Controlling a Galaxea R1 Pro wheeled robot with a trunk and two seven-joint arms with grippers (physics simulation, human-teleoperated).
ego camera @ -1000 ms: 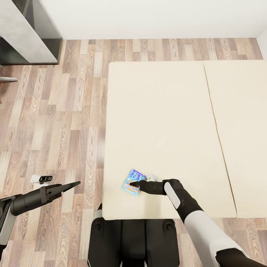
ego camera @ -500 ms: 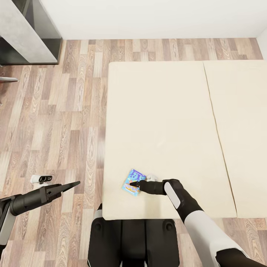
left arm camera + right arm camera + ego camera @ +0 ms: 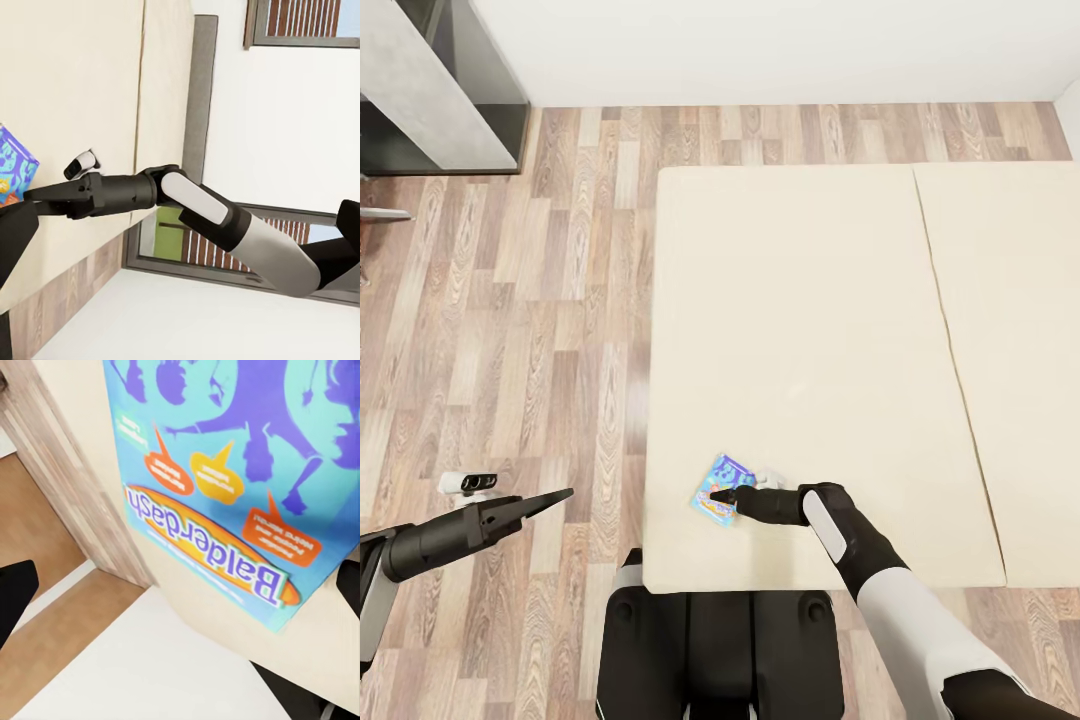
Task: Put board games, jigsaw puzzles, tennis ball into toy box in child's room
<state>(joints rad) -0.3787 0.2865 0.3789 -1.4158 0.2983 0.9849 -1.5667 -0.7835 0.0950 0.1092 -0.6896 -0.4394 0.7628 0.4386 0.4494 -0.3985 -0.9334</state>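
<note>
While the right gripper reaches low over the near part of the large cream mattress bed, its dark fingers stand apart, one at each side of the right wrist view, and the small flat blue board game box with orange print lies between and ahead of them. I judge they are not yet clamped on it. This box lies flat near the bed's near edge, close to its left corner, turned a little askew to that edge; its long axis I cannot tell surely. The right arm is clearly the nearer one. The left gripper hangs over the brown wood-plank floor, left of the bed; its fingers stand wide apart, holding nothing. I count one game box on the bed and two grippers.
</note>
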